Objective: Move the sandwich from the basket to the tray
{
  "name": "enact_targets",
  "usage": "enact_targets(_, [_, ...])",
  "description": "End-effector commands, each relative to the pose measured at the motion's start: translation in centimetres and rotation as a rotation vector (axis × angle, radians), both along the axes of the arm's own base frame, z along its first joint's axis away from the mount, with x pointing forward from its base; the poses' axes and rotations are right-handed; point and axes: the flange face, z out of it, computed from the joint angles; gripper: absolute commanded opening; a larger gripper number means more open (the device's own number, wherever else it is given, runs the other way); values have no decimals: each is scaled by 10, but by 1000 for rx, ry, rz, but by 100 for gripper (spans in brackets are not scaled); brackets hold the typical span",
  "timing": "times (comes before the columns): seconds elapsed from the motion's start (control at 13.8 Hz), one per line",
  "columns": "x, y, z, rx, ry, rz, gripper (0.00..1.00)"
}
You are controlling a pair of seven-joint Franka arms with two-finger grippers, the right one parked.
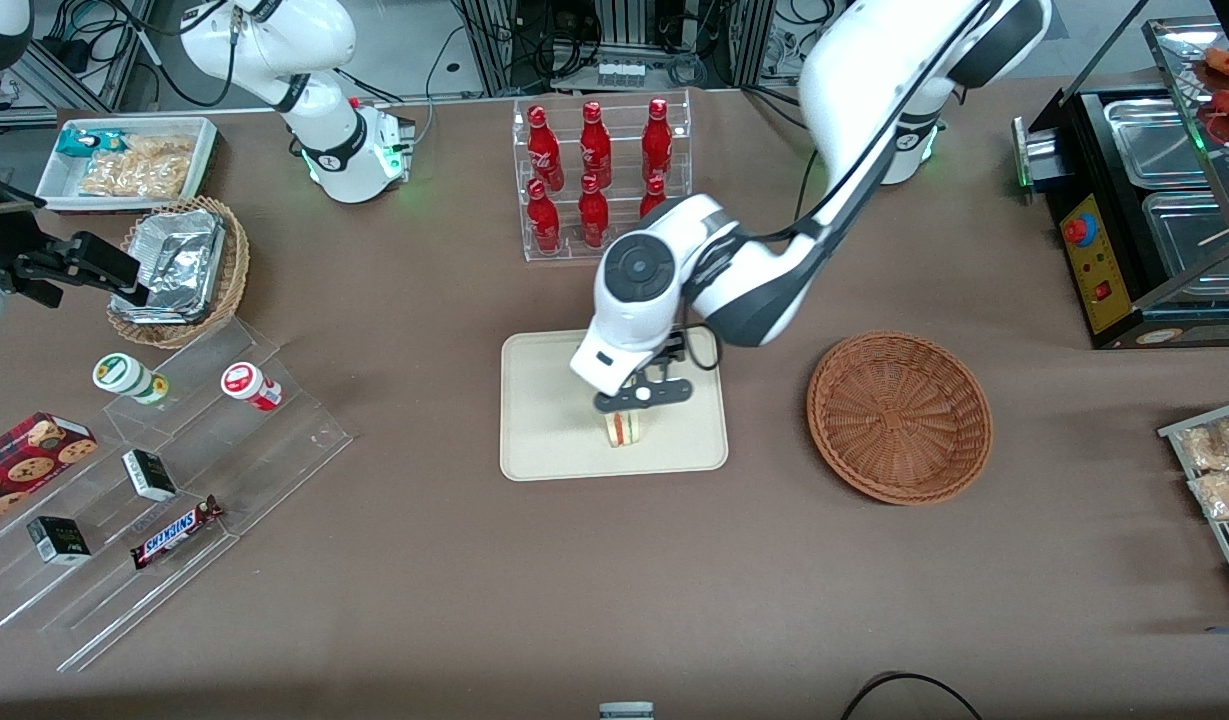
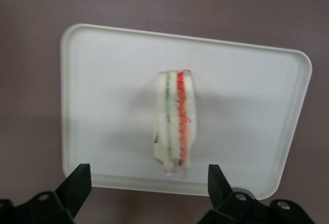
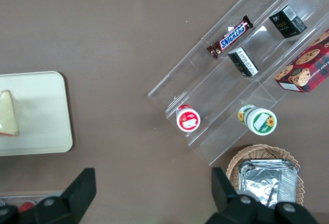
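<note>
Since the sandwich already stands on its edge near the tray's middle, the released claw hovering above it should rise straight up, leaving the empty basket alone.

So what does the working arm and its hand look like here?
The left arm is glossy white with dark grey joint bands, a round dark cap and a black cable. Its hand, above the tray, has a black crossbar with black wedge-shaped fingers.
</note>
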Motion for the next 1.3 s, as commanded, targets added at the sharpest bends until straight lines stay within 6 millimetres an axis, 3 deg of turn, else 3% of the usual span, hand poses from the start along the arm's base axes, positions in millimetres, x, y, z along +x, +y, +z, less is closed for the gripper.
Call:
enact_targets(0.0, [9,44,26,96,16,58,100])
enact_targets(0.36, [29,132,54,174,50,140,100])
enact_targets(0.72, [40,224,73,175,71,76,100])
enact_targets(0.87, [36,262,89,173,70,48,100])
enact_targets(1.23, [16,326,139,106,136,-111,100])
